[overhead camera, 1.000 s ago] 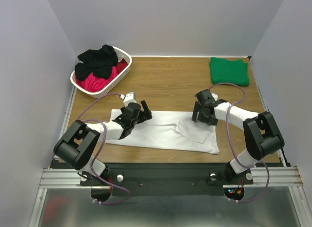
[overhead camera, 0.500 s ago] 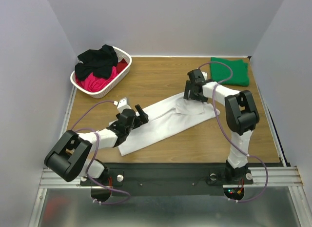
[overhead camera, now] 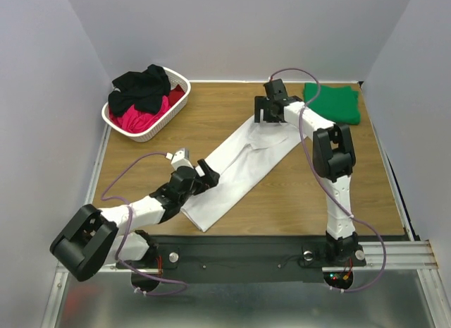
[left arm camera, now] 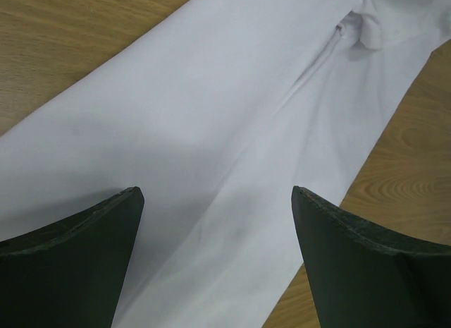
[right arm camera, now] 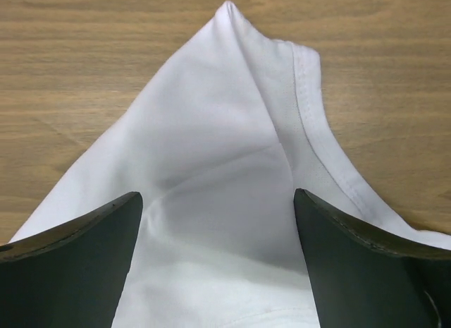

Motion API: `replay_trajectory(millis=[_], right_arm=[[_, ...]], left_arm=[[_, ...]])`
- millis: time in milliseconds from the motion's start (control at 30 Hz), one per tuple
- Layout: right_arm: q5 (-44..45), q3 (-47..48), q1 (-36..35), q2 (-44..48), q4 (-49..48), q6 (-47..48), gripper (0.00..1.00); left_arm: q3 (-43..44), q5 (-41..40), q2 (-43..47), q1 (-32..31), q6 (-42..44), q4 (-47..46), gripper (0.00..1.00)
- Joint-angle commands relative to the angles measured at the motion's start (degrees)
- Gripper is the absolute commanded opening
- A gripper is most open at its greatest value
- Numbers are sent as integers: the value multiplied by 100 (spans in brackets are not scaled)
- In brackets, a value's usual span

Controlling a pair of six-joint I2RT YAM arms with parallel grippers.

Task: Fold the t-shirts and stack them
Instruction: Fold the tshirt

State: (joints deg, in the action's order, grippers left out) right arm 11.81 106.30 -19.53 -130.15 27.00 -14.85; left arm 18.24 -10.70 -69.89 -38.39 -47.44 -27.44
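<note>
- The white shirt lies flat on the wooden counter. It is folded into a long strip. The strip runs on a slant, from close to the left arm at the front up to the right arm at the back.
- The left end effector is low over the near part of the white shirt. Its two fingers are spread wide and hold nothing. In the left wrist view the cloth under the gap looks smooth, with a seam and a small bump farther up. I cannot tell if the tips touch the cloth.
- The right end effector is at the far end of the white shirt, with its arm stretched a long way out. Its fingers are spread wide too, and it holds nothing. In the right wrist view the end of the shirt comes to a point on the wood, with a stitched edge down its right side.
- A green shirt lies folded in the far right corner of the counter. It is near the right end effector and apart from the white shirt.
- A white basket sits in the far left corner. A black shirt is piled on a pink-red shirt inside it, and the black one hangs over the rim.
</note>
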Motion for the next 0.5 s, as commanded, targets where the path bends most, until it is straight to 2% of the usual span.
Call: replay_trajectory(millis=[0,100,200,333,467], right_arm=[[-4,164,37,726,51,228,94],[101,-257,37,1323,51,246,95],[-64,-784,37,1798,51,185,95],[-451,-1487,37,2107,51,-43,95],[-654,-1876,37,2038,7,-263,95]], left_arm=[[74,-344,633,-46,103,405,99],[197,-608,915,-46,366,670,99],[259,-530,854,-37,577,688,99],[277,-319,495,-37,701,626,99],[171,-266,371,-46,727,521,99]])
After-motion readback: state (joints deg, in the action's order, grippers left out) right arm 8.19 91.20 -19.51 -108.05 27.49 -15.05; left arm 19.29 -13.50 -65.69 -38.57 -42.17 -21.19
